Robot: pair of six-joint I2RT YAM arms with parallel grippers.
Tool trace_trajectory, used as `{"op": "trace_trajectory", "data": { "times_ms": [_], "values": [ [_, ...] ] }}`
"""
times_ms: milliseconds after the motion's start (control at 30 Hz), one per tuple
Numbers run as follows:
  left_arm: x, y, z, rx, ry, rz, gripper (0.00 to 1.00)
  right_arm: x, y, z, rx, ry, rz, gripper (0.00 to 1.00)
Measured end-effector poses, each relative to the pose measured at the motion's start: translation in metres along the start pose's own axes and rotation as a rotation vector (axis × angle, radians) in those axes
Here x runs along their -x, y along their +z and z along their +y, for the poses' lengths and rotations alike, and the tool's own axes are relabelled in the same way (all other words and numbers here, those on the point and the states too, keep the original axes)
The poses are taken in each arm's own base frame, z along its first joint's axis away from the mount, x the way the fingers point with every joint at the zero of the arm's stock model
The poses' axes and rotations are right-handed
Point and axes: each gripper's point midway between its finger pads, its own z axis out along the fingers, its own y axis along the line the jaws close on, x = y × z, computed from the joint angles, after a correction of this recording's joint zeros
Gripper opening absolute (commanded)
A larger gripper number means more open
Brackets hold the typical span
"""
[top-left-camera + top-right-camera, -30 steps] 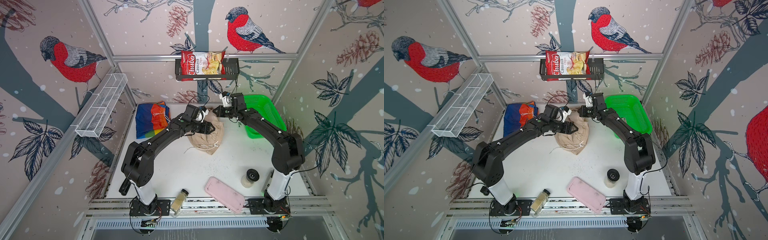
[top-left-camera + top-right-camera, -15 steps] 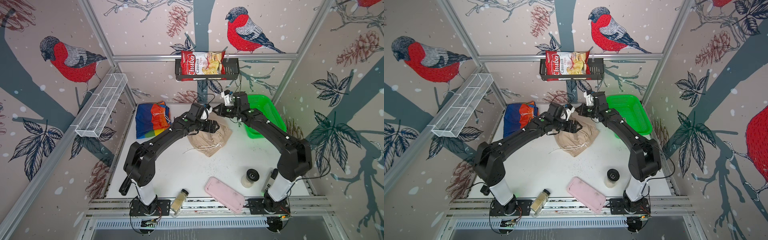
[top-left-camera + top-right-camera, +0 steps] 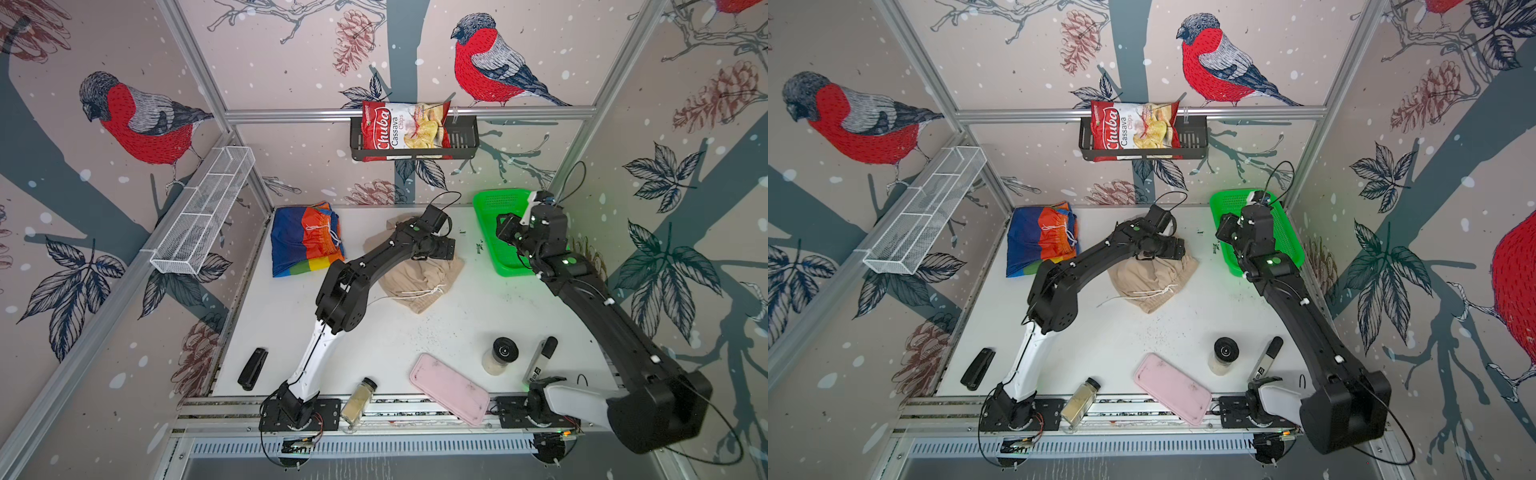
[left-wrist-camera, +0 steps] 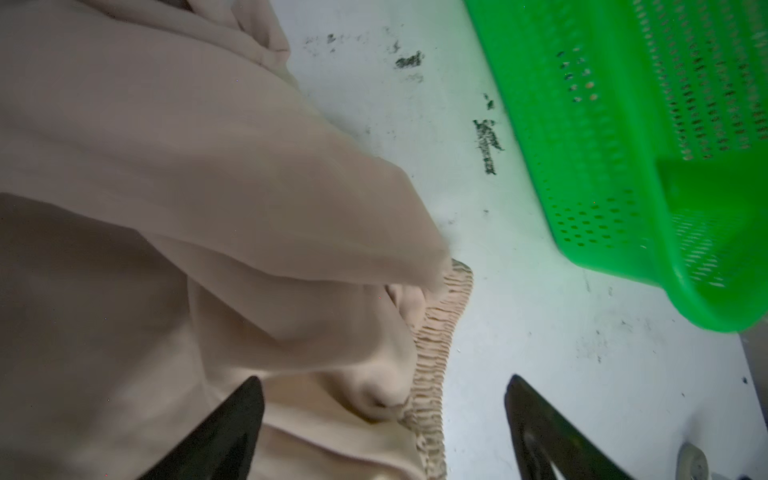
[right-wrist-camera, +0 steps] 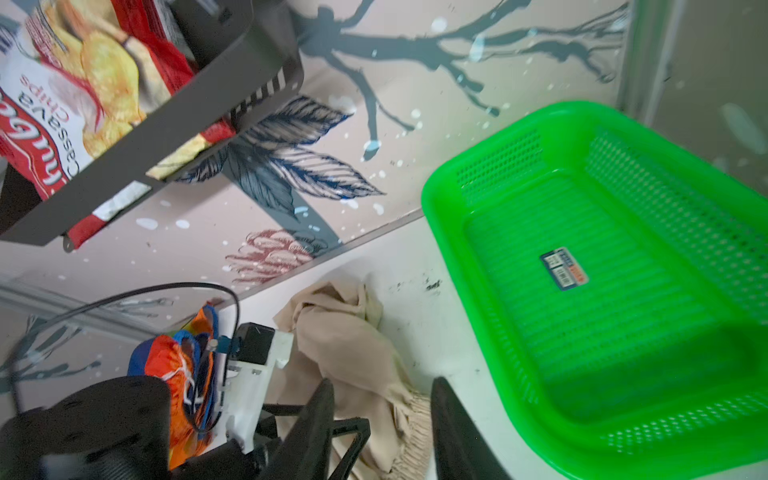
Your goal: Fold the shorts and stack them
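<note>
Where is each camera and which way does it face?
Top views: high in front, looking down at the table; left arm, right arm show.
Left wrist: over beige shorts, facing green basket; open left gripper shows.
Right wrist: near the basket, facing the back wall; open right gripper shows.
Shared: both wrists see shorts, basket.

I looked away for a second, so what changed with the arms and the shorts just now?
The right gripper let go of the beige shorts and drew back toward the green basket, fingers apart. The shorts dropped and spread wider under the open left gripper. The rainbow shorts stayed put.
</note>
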Motion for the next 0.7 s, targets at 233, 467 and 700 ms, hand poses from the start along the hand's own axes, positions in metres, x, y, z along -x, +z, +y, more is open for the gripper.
{"op": "trace_trajectory", "data": {
  "times_ms": [233,467,700],
  "values": [
    [0.004,0.036,0.008,0.039,-0.055,0.008,0.82,0.007,-0.013,-0.017,-0.05,-0.012,-0.066,0.46],
    [0.001,0.051,0.01,0.039,-0.095,0.008,0.11,-0.003,-0.007,-0.026,-0.07,-0.017,-0.039,0.47],
    [0.013,0.034,-0.01,-0.038,0.046,0.011,0.0,-0.009,-0.003,-0.03,-0.069,-0.017,-0.019,0.47]
  ]
}}
